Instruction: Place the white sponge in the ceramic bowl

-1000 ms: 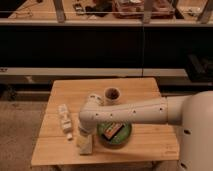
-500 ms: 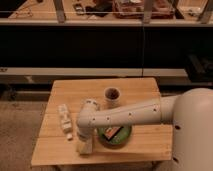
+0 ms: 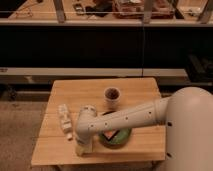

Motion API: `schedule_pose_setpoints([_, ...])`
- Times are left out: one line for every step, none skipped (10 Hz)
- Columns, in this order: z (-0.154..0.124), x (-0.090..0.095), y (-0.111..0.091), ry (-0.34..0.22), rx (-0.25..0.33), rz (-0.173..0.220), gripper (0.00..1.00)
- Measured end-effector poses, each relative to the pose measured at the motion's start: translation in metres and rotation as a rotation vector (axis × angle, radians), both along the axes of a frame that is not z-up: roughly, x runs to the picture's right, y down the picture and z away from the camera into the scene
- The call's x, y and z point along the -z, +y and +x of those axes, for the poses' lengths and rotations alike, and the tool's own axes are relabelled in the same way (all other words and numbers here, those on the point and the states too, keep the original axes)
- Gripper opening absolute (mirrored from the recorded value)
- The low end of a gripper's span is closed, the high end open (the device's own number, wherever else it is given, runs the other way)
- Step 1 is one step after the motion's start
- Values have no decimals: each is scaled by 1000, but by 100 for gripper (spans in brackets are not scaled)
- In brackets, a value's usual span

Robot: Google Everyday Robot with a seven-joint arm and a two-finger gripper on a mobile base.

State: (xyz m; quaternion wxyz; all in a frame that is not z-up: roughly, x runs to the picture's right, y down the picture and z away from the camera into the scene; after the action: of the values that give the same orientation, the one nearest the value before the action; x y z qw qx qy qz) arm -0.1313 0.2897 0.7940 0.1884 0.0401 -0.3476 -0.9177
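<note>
Eases the gripper (image 3: 83, 142) a little leftward and lower over the last second, down onto the white sponge (image 3: 80, 149) near the front-left edge of the wooden table (image 3: 140, 90). Leaves the sponge where it lay, just left of the ceramic bowl (image 3: 123, 139), not yet inside. Cannot tell whether clenched or released, with the wrist in the way. Reads as settling in for the grasp, with the lift and the short carry rightward to the bowl yet to come. Stays apart from the white bottle (image 3: 64, 118) and the small cup (image 3: 112, 95)
</note>
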Motion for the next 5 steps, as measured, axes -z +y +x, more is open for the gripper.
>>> schedule_pose_setpoints([-1,-1,0,-1,4,6,30])
schedule_pose_setpoints([-2,-2,-5,-5,6,22,18])
schedule_pose_setpoints([-3,0,-8,-12,-2,28,6])
schedule_pose_setpoints([-2,2,-10,-16,-6,34,2])
schedule_pose_setpoints([-1,8,-16,-22,-20,37,0])
